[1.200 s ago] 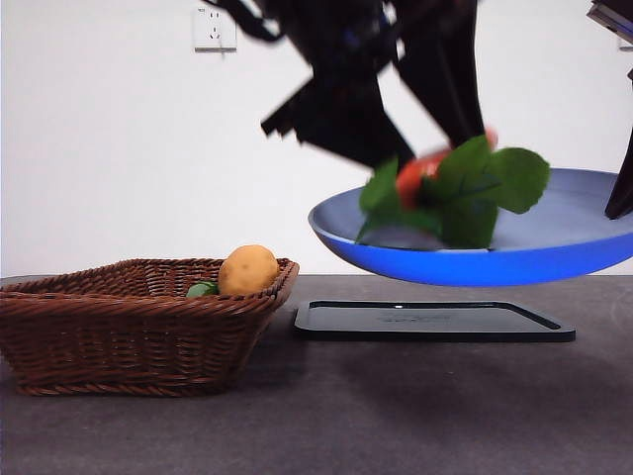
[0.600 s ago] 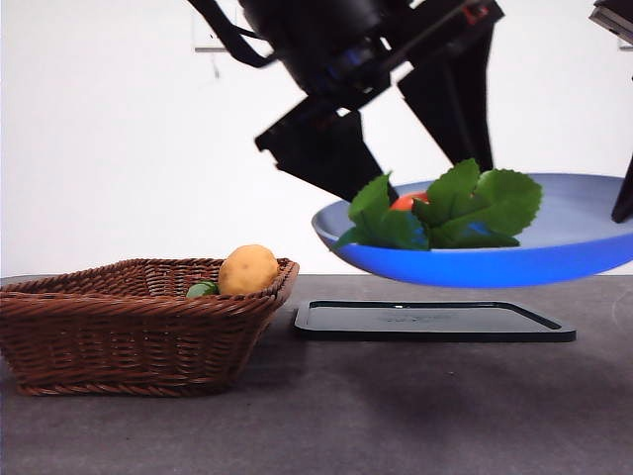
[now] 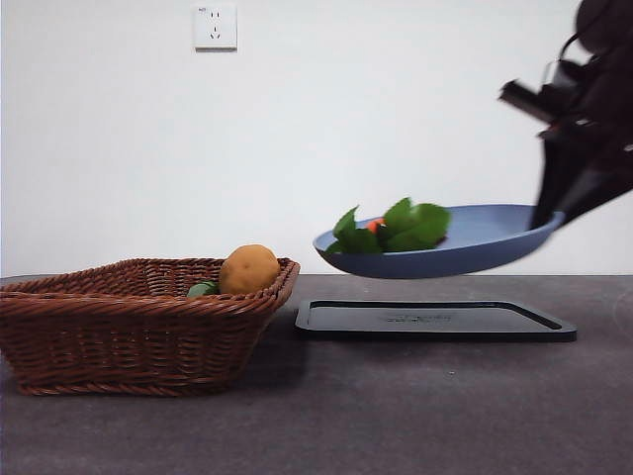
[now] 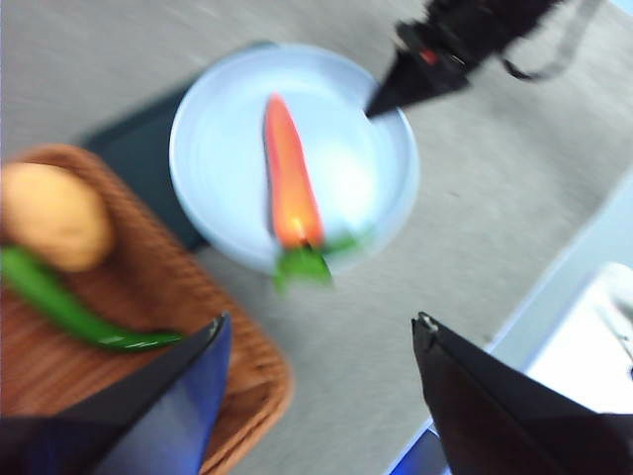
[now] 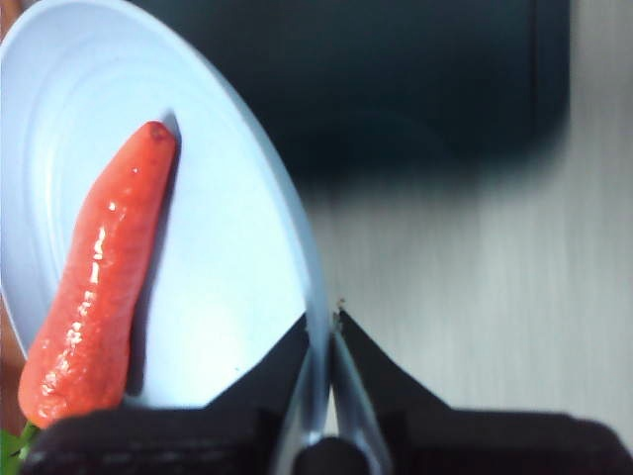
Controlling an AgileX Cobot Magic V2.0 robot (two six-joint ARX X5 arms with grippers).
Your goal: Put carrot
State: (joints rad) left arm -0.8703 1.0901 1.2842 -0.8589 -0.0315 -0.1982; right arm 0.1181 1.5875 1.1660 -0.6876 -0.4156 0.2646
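The right gripper [image 5: 324, 327] has its fingers pinched on the rim of the blue plate [image 3: 485, 242], one finger on each side of the thin edge, and in the front view it shows as the dark mass at the upper right of the frame [image 3: 579, 158], holding the plate in the air above the black tray [image 3: 435, 322]. The plate tilts slightly, high toward the grip and lower toward the middle of the frame, which is probably why the carrot [image 3: 374, 227] lies toward the low, far side with its green leaves bunched at the rim. In the right wrist view the carrot [image 5: 94, 287] lies lengthwise on the plate's pale inner face, its tip toward the upper left of that frame. The left gripper [image 4: 316, 341] has its fingers spread wide apart and holds nothing; its camera looks down on the plate and carrot [image 4: 289, 178] from well above, so that arm seems clear of the work. The carrot being on the plate, that part of the task looks done. At the lower left of the front view a wicker basket [image 3: 119, 336] rests on the tabletop [image 3: 396, 416], with a yellow-orange ball [image 3: 248, 269] and a small green item [image 3: 201, 289] inside.
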